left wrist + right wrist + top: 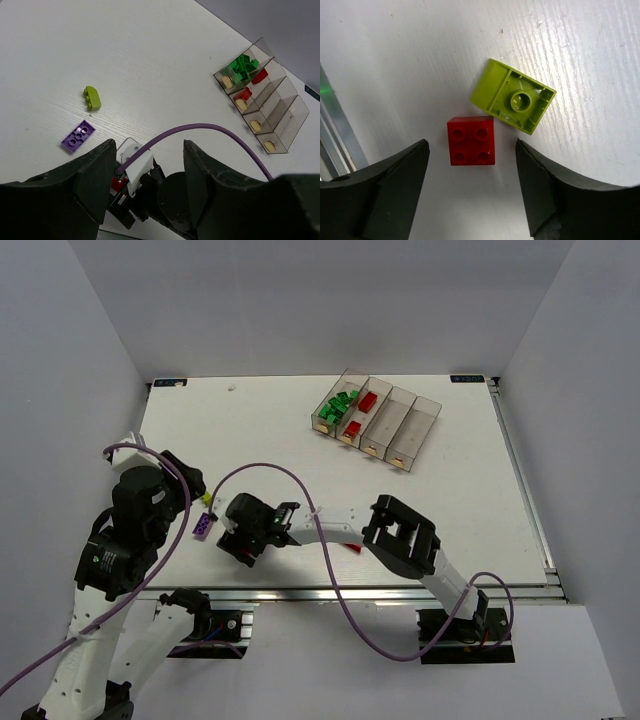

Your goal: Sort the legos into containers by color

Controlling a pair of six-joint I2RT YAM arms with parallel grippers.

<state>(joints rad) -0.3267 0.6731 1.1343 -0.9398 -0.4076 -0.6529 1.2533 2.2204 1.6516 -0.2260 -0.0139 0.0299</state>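
My right gripper is open and hangs low over a red two-by-two brick, one finger on each side, not touching it. A yellow-green brick lies upside down just beyond the red one. In the top view the right gripper is near the table's front left. A purple plate and a curved yellow-green brick lie to its left. My left gripper is open and empty, above the right wrist. The four clear bins sit at the back; one holds green bricks, the one beside it holds red bricks.
The other two bins look empty. A purple cable loops over the table from the right wrist. A small red piece shows under the right forearm. The table's front rail runs just in front of the right gripper.
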